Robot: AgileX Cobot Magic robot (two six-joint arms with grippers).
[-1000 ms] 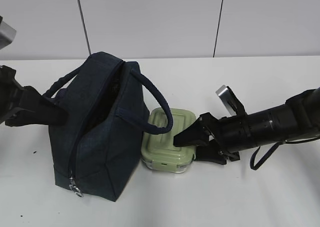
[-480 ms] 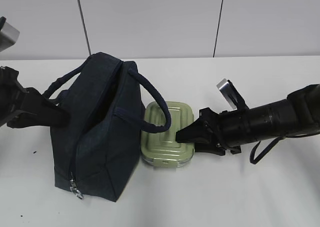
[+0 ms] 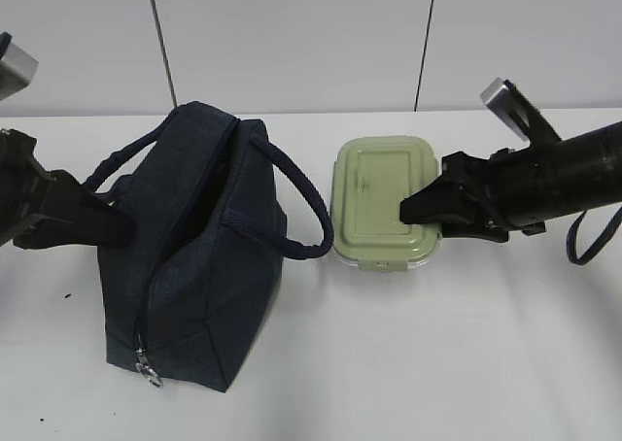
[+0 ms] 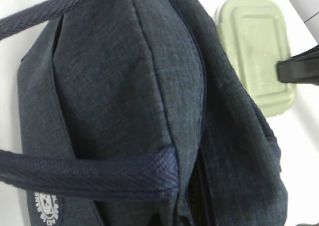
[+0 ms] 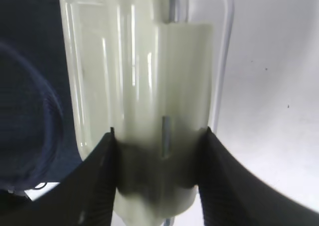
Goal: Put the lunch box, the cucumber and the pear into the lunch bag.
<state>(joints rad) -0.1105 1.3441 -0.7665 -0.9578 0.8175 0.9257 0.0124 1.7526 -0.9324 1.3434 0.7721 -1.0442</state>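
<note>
The dark navy lunch bag (image 3: 194, 266) stands left of centre with its top zip open; it fills the left wrist view (image 4: 124, 86). My left gripper (image 3: 112, 225) grips the bag's left wall at the base of a handle, with its fingertips hidden by fabric. My right gripper (image 3: 418, 213) is shut on the right end of the sage-green lunch box (image 3: 374, 193). It holds the box lifted and tilted, right of the bag. The right wrist view shows both fingers clamped on the box (image 5: 139, 61). The cucumber and the pear are out of view.
The bag's right loop handle (image 3: 301, 208) hangs out between the bag opening and the lunch box. The white table (image 3: 437, 363) runs back to a white panelled wall. The bag's zip pull (image 3: 146, 368) hangs at its front lower corner.
My right gripper has lifted the lunch box off the table beside the bag and carried it up and to the right. The left arm and the bag have hardly moved.
</note>
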